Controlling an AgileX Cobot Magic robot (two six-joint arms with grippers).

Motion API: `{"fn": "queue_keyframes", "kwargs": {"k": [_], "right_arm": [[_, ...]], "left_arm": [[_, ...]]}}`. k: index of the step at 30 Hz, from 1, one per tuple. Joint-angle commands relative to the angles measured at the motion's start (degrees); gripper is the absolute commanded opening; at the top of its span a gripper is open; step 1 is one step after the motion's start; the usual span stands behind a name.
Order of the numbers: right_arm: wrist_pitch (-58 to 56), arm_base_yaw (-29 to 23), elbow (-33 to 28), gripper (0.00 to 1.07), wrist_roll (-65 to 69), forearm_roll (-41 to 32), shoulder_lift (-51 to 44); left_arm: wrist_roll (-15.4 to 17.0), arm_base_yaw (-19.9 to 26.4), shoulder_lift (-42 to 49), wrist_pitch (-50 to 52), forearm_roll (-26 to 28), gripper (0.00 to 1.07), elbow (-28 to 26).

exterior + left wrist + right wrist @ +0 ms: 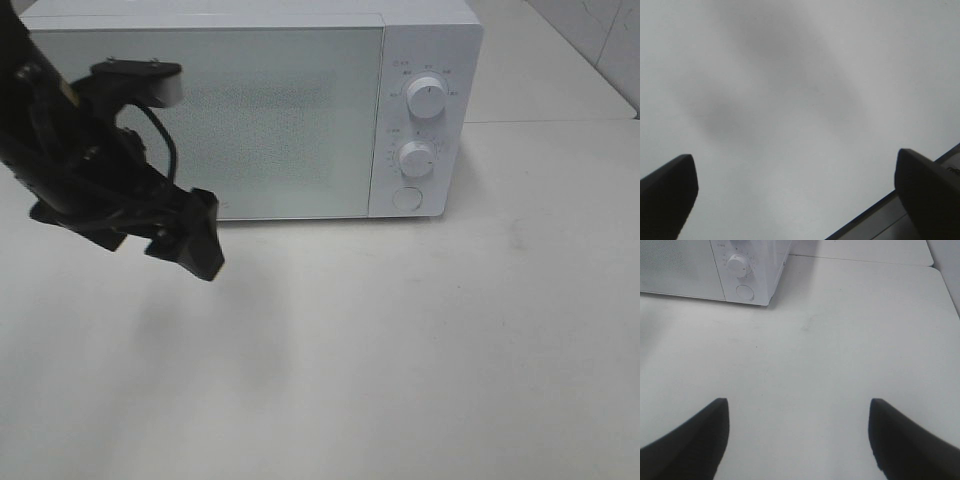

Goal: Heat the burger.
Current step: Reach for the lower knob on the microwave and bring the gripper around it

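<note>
Exterior high view, with both wrist views. The microwave [250, 110] stands at the back of the table [420, 350] with its door [200, 120] closed. The burger shows in none of the three views. The door glass is too milky to see through, so I cannot tell whether it sits inside.

The left gripper [182, 245] hangs low in front of the door's left half, jaws spread wide and holding nothing. The right gripper [797, 435] appears only in its own wrist view, over bare table well apart from the control panel, jaws likewise wide and empty.

Hazards as I judge them:

(a) Heating blind. If I set the upper dial [427, 100] or the lower dial [416, 158] without confirming the burger is inside, the oven may run empty.

(b) Wrong control. The dials and the round button [407, 198] are stacked close together, so wide jaws approaching one could nudge its neighbour. I take the button for the door release, in which case the door would pop open.

(c) Collision. The left arm sits close to the glass, so a careless withdrawal could strike the door, or a released door could swing into the arm.

(d) Sliding. Twisting a dial on this smooth table could push the whole oven sideways, since nothing braces it.
</note>
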State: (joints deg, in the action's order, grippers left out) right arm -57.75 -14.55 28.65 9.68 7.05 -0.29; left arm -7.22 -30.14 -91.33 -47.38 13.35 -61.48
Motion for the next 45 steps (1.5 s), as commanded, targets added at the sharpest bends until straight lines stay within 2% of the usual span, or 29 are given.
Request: {"fn": "queue_keyframes", "kwargs": {"k": [1,2,5,8,9,10,12,13,15,16,18,21,25,30,33,35,39,45], "right_arm": [[0.7,0.2,-0.1,0.75,0.1,0.1,-1.5],[0.7,0.2,-0.1,0.75,0.1,0.1,-1.5],[0.7,0.2,-0.1,0.75,0.1,0.1,-1.5],[0.7,0.2,-0.1,0.75,0.1,0.1,-1.5],[0.7,0.2,-0.1,0.75,0.1,0.1,-1.5],[0.7,0.2,-0.1,0.75,0.1,0.1,-1.5],[0.7,0.2,-0.1,0.75,0.1,0.1,-1.5],[0.7,0.2,-0.1,0.75,0.1,0.1,-1.5],[0.7,0.2,-0.1,0.75,0.1,0.1,-1.5],[0.7,0.2,-0.1,0.75,0.1,0.1,-1.5],[0.7,0.2,-0.1,0.75,0.1,0.1,-1.5],[0.7,0.2,-0.1,0.75,0.1,0.1,-1.5],[0.7,0.2,-0.1,0.75,0.1,0.1,-1.5],[0.7,0.2,-0.1,0.75,0.1,0.1,-1.5],[0.7,0.2,-0.1,0.75,0.1,0.1,-1.5],[0.7,0.2,-0.1,0.75,0.1,0.1,-1.5],[0.7,0.2,-0.1,0.75,0.1,0.1,-1.5],[0.7,0.2,-0.1,0.75,0.1,0.1,-1.5]], "left_arm": [[0.5,4.5,2.8,-3.3,-0.3,1.0,0.0],[0.5,4.5,2.8,-3.3,-0.3,1.0,0.0],[-0.3,12.5,6.7,-7.3,-0.8,1.0,0.3],[-0.7,13.8,7.4,-7.5,-0.9,1.0,0.8],[-1.0,17.2,9.5,-7.8,-0.9,1.0,1.9],[-1.0,17.2,9.5,-7.8,-0.9,1.0,1.9],[-1.0,21.9,12.3,-9.4,-1.1,1.0,4.0],[-1.0,21.9,12.3,-9.4,-1.1,1.0,4.0],[-1.0,25.6,14.9,-11.1,-1.6,1.0,5.8],[-1.0,25.6,14.9,-11.1,-1.6,1.0,5.8],[-1.0,29.0,18.2,-12.0,-2.2,1.0,7.4],[-0.6,31.4,22.4,-12.3,-2.2,1.0,8.8],[-0.6,31.5,25.7,-13.3,-2.9,1.0,10.3],[-0.6,31.5,33.0,-15.1,-3.2,1.0,15.6],[-0.6,31.5,34.1,-15.1,-3.2,1.0,16.7],[-0.6,31.5,40.6,-15.1,-3.2,1.0,20.7],[-0.6,31.5,45.1,-15.0,-3.2,1.0,23.0],[-0.6,31.5,57.3,-14.8,-4.2,1.0,27.8]]}}
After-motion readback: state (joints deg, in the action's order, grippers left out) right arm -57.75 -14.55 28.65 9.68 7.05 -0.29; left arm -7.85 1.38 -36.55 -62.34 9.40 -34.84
